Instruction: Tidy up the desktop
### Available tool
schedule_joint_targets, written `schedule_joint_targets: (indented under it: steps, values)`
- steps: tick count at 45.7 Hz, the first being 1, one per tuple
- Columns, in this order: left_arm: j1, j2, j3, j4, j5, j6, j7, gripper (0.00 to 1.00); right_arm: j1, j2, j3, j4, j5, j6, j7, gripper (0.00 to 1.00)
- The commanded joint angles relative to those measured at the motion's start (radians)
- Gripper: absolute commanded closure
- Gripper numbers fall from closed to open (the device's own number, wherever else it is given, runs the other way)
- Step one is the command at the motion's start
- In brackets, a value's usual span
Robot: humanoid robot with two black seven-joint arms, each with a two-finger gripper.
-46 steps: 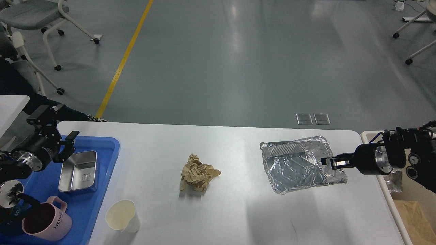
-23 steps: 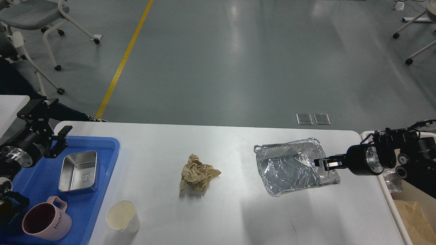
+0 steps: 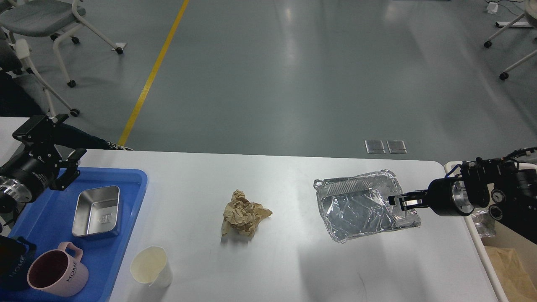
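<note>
"HOME" stands in dark letters on the pink mug (image 3: 56,272) on the blue tray (image 3: 130,197), below the left gripper (image 3: 54,149); "HOME" also shows on the dark mug (image 3: 12,262) just left of it

Beige bin (image 3: 509,268) and blue tray (image 3: 25,218) run off-frame.

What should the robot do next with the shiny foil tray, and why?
Probably carry the foil tray right, toward the beige bin. The right gripper is shut on the tray's right rim, and the bin sits just past the desktop edge there.
</note>
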Motion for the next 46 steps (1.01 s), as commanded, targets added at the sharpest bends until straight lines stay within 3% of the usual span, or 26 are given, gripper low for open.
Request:
schedule_joint_targets:
  steps: [1,21,29,42,46]
  values:
    - [0.048,0.009,-0.056,-0.054,-0.003,0.004,0.003,0.04,-0.002,0.001,-0.002,0.000,-0.001,0.000,0.000,1.00]
    - [0.152,0.329,-0.047,-0.094,0.002,-0.001,0.002,0.04,0.003,-0.004,-0.028,0.000,-0.001,0.000,0.000,1.00]
    - [0.151,0.460,0.037,-0.094,0.006,-0.001,0.002,0.04,0.003,-0.002,-0.030,0.000,-0.001,0.000,0.000,1.00]
    - [0.140,0.492,0.096,-0.098,0.262,0.007,-0.001,0.04,0.002,-0.001,-0.030,0.002,-0.001,0.000,0.000,1.00]
    - [0.113,0.483,0.088,-0.146,0.379,0.012,-0.001,0.04,0.003,-0.001,-0.030,0.002,-0.001,0.000,0.000,1.00]
